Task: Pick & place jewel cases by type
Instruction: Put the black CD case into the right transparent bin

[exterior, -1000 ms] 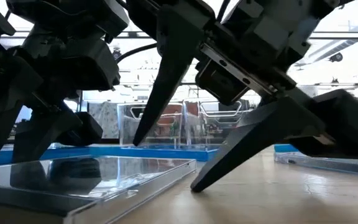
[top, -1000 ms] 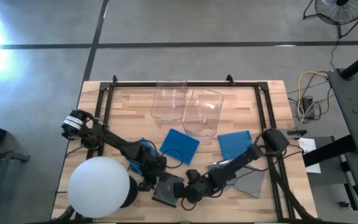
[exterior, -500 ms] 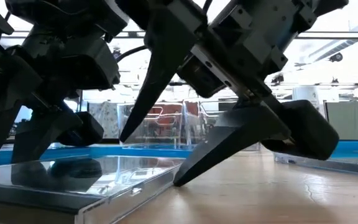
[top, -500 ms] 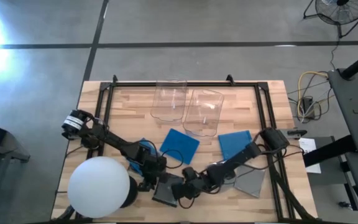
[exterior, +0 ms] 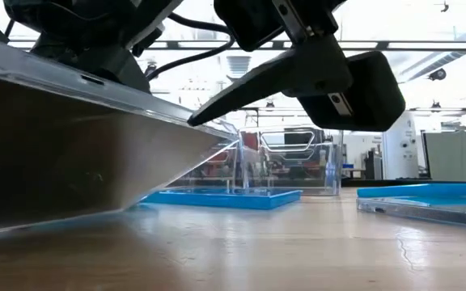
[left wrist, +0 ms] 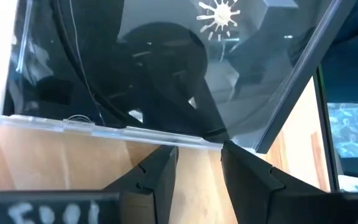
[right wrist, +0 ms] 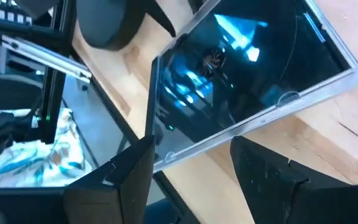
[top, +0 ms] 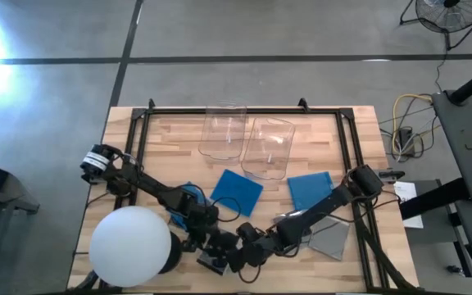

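A dark grey jewel case [top: 211,262] stands tilted near the table's near edge, its lower edge on the wood [exterior: 55,222] and its upper edge [exterior: 136,93] raised. My left gripper [top: 206,239] is open by a narrow gap at the case's corner [left wrist: 219,142]. My right gripper [top: 234,252] is part open at the case's right side, with the case's edge [right wrist: 241,127] across the gap in front of its fingers. Blue cases [top: 236,190] [top: 310,190] and a grey one [top: 330,239] lie flat on the table. My left gripper has its two fingertips [left wrist: 166,155] at the case's corner, slanting down from the far left. Whether they touch it I cannot tell. My right gripper reaches in from the right. One finger [exterior: 281,73] lies with its tip at the case's raised edge [exterior: 209,125]. The other finger's contact is hidden.
Two clear bins [top: 224,129] [top: 267,147] stand at the far middle. Another blue case [top: 188,197] lies under my left arm. A white round thing [top: 129,246] covers the near left corner. A black frame [top: 351,139] rims the table.
My right gripper has gone toward the table's left edge, into the dark grey case, and has risen. The case, which lay flat under my left gripper's fingers, has tipped up: one edge has stayed on the table and the other has risen.
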Controlling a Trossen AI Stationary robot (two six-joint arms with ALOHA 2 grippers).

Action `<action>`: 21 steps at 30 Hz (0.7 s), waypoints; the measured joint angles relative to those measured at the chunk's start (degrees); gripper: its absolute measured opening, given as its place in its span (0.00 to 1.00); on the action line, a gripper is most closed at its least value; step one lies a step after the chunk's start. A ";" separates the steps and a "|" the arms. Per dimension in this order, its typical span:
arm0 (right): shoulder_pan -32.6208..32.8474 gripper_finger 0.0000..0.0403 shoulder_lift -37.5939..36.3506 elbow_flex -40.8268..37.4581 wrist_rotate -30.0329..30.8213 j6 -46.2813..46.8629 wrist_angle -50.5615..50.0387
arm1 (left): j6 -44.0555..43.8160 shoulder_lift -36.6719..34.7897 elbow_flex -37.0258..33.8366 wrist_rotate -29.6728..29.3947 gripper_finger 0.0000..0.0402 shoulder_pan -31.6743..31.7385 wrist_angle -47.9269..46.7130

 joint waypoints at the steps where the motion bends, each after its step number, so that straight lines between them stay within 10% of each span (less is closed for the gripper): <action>1: 0.00 0.52 0.00 0.00 1.06 -0.02 -0.02 | -0.58 0.00 -0.02 0.10 0.29 0.00 0.15; 10: -0.77 0.52 -0.37 1.77 14.23 -3.50 1.51 | -2.55 -0.33 0.01 1.14 0.29 -0.07 2.39; 21: -1.77 0.52 0.02 1.55 4.22 8.42 0.64 | -2.46 -1.07 0.03 0.91 0.29 -0.20 3.47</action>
